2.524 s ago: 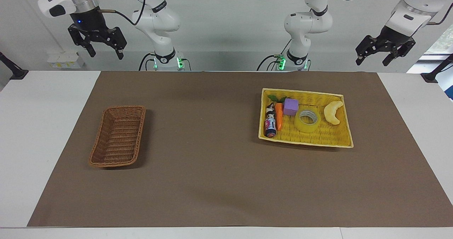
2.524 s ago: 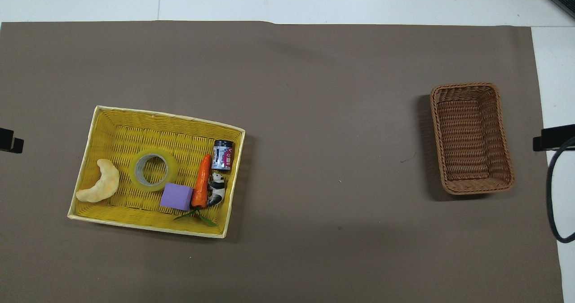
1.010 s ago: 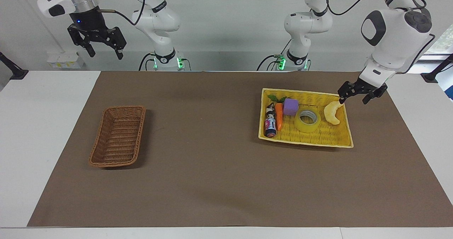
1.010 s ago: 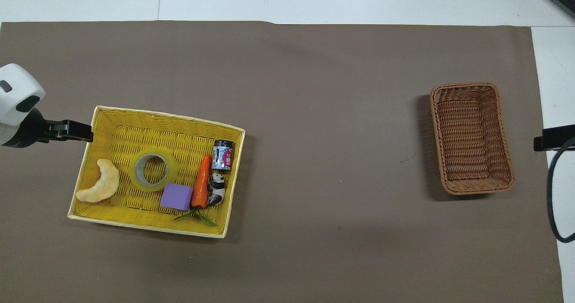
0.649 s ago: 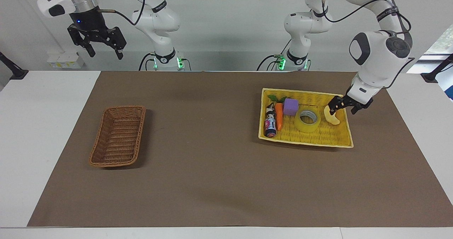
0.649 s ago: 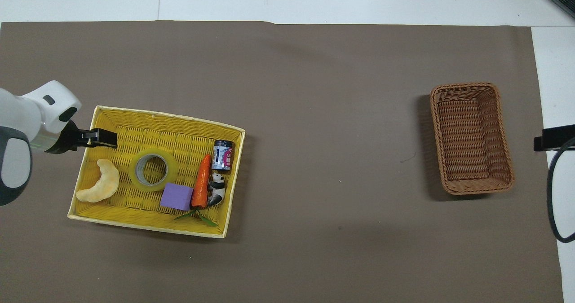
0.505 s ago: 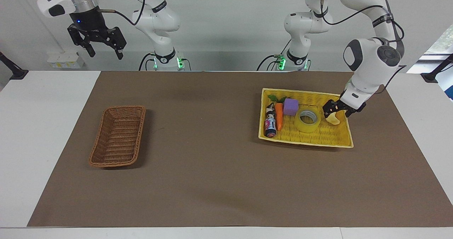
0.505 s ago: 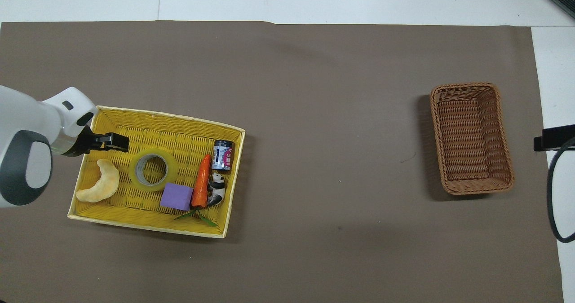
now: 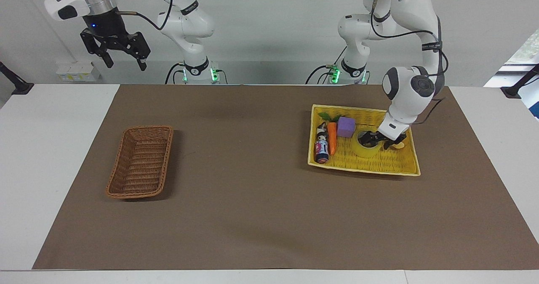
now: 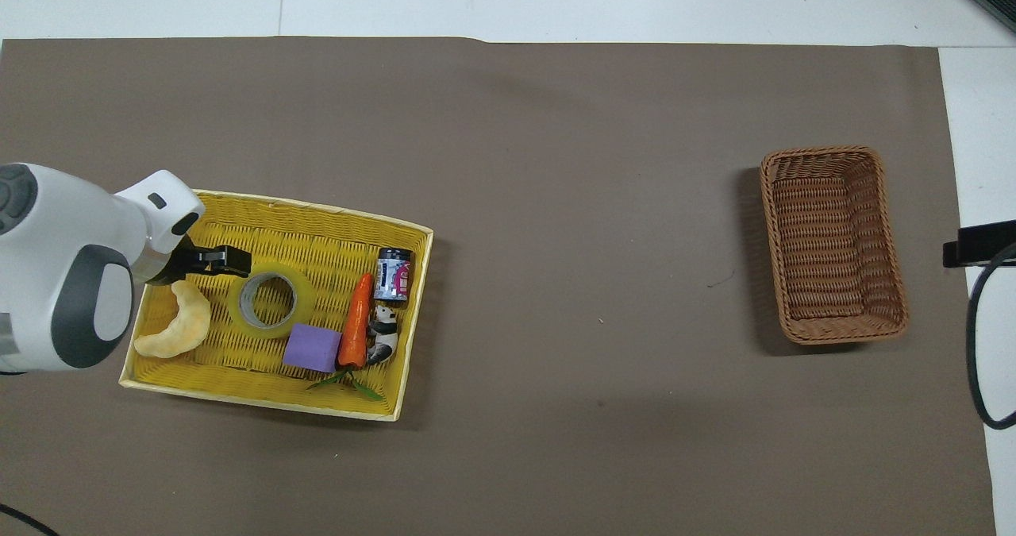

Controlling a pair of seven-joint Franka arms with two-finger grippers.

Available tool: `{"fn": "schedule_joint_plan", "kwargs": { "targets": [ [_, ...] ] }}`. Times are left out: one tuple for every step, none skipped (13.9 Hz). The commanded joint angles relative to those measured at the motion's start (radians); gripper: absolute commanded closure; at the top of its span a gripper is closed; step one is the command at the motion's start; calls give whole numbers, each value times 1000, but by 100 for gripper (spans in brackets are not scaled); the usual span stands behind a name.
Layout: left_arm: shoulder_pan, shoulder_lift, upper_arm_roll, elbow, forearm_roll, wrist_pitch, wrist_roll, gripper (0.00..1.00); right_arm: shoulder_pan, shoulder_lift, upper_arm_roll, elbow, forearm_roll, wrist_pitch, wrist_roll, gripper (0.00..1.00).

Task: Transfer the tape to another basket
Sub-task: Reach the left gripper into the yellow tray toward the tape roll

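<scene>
The left end effector (image 9: 377, 140) has descended onto the tape (image 9: 365, 148), fingers spread.

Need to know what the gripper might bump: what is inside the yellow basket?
In the yellow basket: the tape, a crescent toy, purple block, carrot, panda figure and small can. The left gripper covers part of the tape.

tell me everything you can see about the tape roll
The tape is a wide ring of translucent yellow packing tape with a pale grey inner core. It lies flat, hole up, in the yellow basket, between the pale crescent toy and the purple block, which sits at its rim. The left gripper is over its rim; contact cannot be confirmed.
</scene>
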Motion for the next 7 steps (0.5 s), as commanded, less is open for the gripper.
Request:
{"fn": "schedule_joint_plan", "kwargs": {
  "targets": [
    [-8,-16,20,-29,2,21,-7,100,-7,-16,2,-19,5,13,-21,0],
    [-8,-13,20,-21,2,18,-7,100,-7,-16,2,-19,3,14,-21,0],
    [-8,-11,20,-11,2,18,-7,100,-7,-16,2,-19,3,13,-21,0],
    [-8,-14,20,-2,2,6,-7,100,-7,-16,2,-19,3,14,-21,0],
    [-8,-17,20,15,2,-22,-6,100,-7,-16,2,-19,5,14,-21,0],
    [-8,-16,20,47,2,-64,-7,100,-7,-16,2,-19,3,14,-21,0],
    [-8,-17,20,80,2,-106,-7,100,-7,-16,2,-19,3,13,-21,0]
  ]
}}
